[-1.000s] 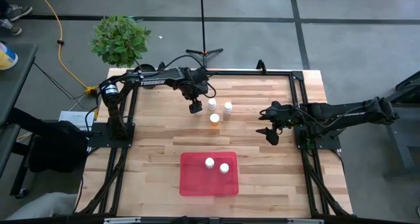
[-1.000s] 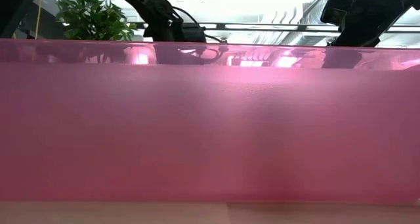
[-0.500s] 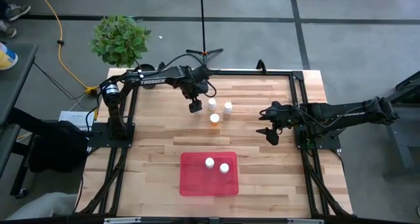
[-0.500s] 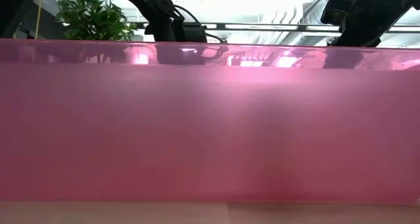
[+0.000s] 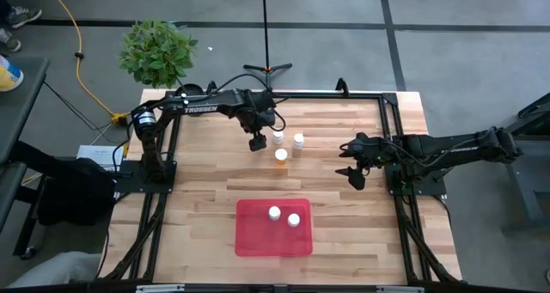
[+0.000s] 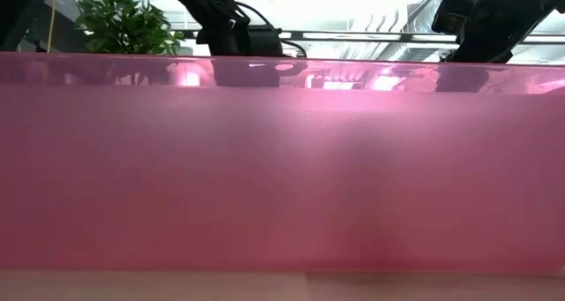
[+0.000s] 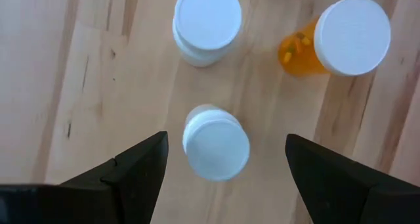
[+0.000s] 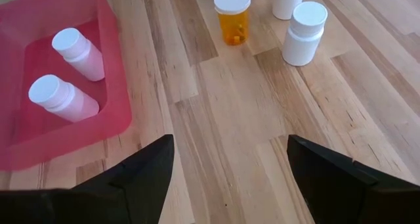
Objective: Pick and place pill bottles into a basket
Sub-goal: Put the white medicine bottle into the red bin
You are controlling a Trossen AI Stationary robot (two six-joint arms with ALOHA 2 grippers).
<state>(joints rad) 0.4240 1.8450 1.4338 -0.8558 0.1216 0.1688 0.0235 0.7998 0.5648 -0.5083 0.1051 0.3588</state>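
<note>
The red tray lies near the table's front edge with two white-capped bottles in it; they also show in the right wrist view. A cluster of bottles stands upright on the table at the far middle: white ones and an orange one. My left gripper is open, pointing down over the cluster's left side. Its fingers stand on either side of a white-capped bottle without touching it. My right gripper waits open and empty at the right.
In the low view the tray's pink wall fills the picture, with both arms above it. A potted plant stands beyond the table's far left corner. Bare wood lies between the cluster and the tray.
My left gripper has shifted a little toward the table's front edge, closer over the bottle cluster. The bottles and the tray have kept their places.
</note>
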